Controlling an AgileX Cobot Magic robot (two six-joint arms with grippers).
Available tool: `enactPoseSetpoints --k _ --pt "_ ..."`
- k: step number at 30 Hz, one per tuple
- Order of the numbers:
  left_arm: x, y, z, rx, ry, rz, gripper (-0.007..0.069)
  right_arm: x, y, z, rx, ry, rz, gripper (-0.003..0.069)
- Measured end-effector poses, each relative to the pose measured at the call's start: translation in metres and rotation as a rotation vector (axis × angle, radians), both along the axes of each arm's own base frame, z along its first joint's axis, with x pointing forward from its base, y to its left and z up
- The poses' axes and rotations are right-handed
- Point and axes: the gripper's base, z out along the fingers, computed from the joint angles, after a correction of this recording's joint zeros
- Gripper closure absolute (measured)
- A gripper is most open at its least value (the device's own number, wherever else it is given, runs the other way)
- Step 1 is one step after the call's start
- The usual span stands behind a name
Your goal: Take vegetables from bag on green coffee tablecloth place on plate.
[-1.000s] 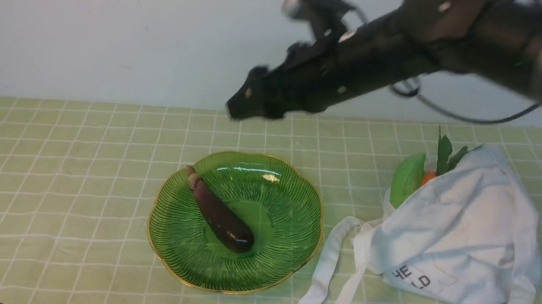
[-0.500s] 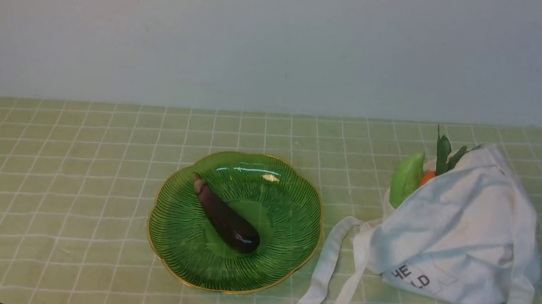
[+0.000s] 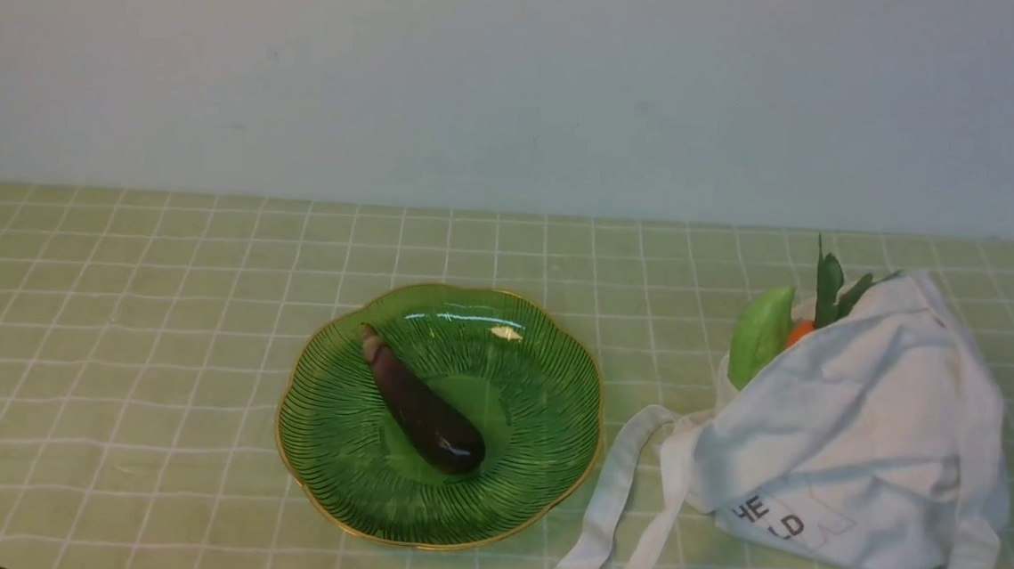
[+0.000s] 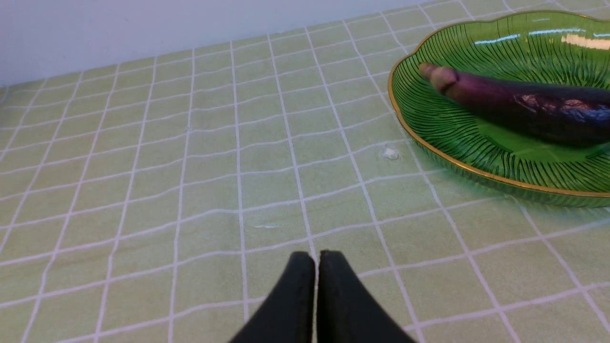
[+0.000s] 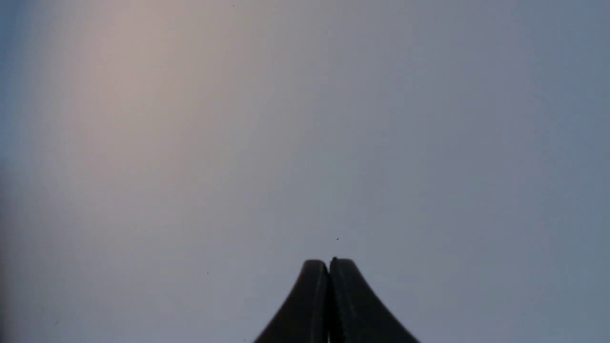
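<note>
A dark purple eggplant [image 3: 421, 408] lies in the green glass plate [image 3: 539, 465] on the pale green tablecloth [image 3: 112, 310]. The white bag [image 3: 862, 434] lies to the plate's right. A pale green vegetable [image 3: 761, 333] and an orange carrot [image 3: 800, 332] with green leaves [image 3: 831, 285] poke out of its mouth. Neither gripper shows in the front view. My left gripper [image 4: 316, 257] is shut and empty, low over the cloth, apart from the plate [image 4: 429, 138] and eggplant [image 4: 514, 105]. My right gripper [image 5: 329, 263] is shut and empty, facing only a blank wall.
The bag's long white straps [image 3: 607, 515] trail over the cloth between plate and bag toward the front edge. A plain pale wall [image 3: 521, 80] stands behind the table.
The right arm, which reached over the plate one second ago, has left the front view. The eggplant has shifted slightly in the plate and now lies still.
</note>
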Motion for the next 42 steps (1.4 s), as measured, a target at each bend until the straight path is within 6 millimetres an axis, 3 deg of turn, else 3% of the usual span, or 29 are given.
enactPoseSetpoints --k 8,12,21,30,33,35,42 --pt "0.0 0.0 0.0 0.0 0.0 0.0 0.0629 0.001 0.0 -0.008 -0.002 0.004 -0.006 0.0671" --pt "0.0 0.0 0.0 0.0 0.0 0.0 0.0629 0.011 -0.001 -0.019 -0.083 0.029 -0.076 0.0671" --pt "0.0 0.0 0.0 0.0 0.0 0.0 0.0629 0.054 0.003 -0.082 -0.281 0.214 -0.182 0.0671" --pt "0.0 0.0 0.0 0.0 0.0 0.0 0.0629 0.084 0.008 -0.166 -0.315 0.485 -0.221 0.0671" --pt "0.0 0.0 0.0 0.0 0.0 0.0 0.0629 0.09 0.007 -0.203 -0.27 0.602 -0.248 0.0671" --pt "0.0 0.0 0.0 0.0 0.0 0.0 0.0629 0.091 0.007 -0.213 -0.24 0.634 -0.263 0.0671" --pt "0.0 0.0 0.0 0.0 0.0 0.0 0.0629 0.092 0.006 -0.213 -0.21 0.617 -0.281 0.0671"
